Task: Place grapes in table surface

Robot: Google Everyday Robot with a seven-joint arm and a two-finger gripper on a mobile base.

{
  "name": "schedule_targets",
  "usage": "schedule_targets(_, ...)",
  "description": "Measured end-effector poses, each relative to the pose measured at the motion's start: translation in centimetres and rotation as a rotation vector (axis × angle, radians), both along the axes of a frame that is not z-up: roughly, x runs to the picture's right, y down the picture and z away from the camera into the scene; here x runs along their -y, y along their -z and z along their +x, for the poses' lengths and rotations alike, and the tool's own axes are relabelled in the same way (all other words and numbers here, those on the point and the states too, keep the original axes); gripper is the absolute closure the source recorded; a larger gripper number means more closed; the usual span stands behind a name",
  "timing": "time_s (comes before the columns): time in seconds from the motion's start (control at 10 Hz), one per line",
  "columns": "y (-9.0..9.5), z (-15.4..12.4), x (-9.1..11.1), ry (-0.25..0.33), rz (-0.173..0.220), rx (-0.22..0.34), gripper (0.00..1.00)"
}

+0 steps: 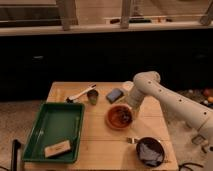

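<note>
Claw [127, 109] at the orange bowl [111, 123] on the desk [97, 137].
The arm bends down from the right, with the claw over the bowl's far rim; whether it grips anything I cannot tell. The grapes [120, 118] show dark inside the bowl, not on the bare planks.

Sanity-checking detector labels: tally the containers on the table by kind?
Bowls: 2 (orange bowl, dark bowl)
Trays: 1 (green tray)
Metal cups: 1 (metal cup)
Total: 4
Pale item behind the arm: unclear, not counted.
The gripper hangs over the orange bowl's right side.
</note>
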State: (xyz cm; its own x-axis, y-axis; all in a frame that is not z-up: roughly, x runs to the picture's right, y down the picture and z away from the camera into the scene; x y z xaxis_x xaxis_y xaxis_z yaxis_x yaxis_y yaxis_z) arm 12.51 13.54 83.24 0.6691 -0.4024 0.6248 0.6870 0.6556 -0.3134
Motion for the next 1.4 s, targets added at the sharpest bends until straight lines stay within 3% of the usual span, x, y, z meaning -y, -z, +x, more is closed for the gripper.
schedule_targets(0.2,-0.4,-0.6,-0.6,0.013,-0.015,0.007,0.32)
schedule_targets(0.4,-0.9,-0.6,-1.4,0.016,-0.037,0.007,0.53)
schedule_targets(0.5,-1.3,-0.7,-1.7,0.012,-0.045,0.007,0.73)
schedule_targets(0.8,-1.3,-0.5,-1.9,0.013,-0.055,0.002,0.99)
schedule_targets(1.4,-0.7,-0.8,-1.4,0.052,-0.054,0.009,1.0)
